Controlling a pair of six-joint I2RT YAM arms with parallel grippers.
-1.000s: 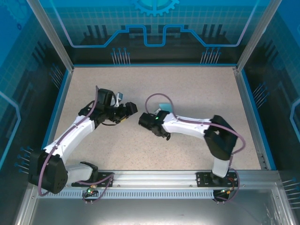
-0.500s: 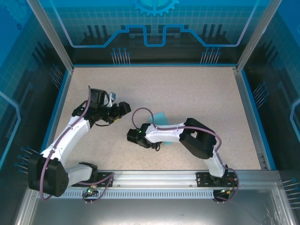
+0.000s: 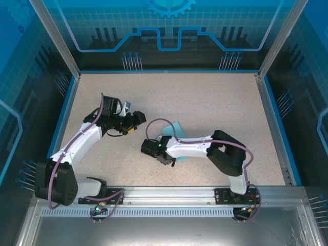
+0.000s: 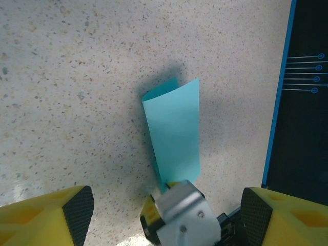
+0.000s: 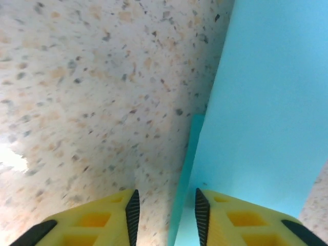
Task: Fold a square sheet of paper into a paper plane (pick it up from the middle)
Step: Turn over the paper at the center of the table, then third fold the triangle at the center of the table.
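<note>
The square sheet of paper is light blue and folded into a narrow strip with a blunt far end, resting on the speckled table; no pointed paper plane shape shows. From above, part of the sheet sticks out behind the right wrist. My right gripper is low over the table, its jaws parted. The paper's folded edge stands between them, close to the right pad, unpinched. The right gripper sits mid-table. My left gripper hangs wide open just left of it, holding nothing. From above, the left gripper points at the right wrist.
The speckled tabletop is bordered by a blue rim and glass walls. In the left wrist view, the right gripper's silver housing sits between my left fingers. An aluminium rail runs along the near edge.
The right arm drew back toward the near edge with the paper, and its jaws went from shut to parted. The left gripper pulled back slightly to the left and stayed open.
</note>
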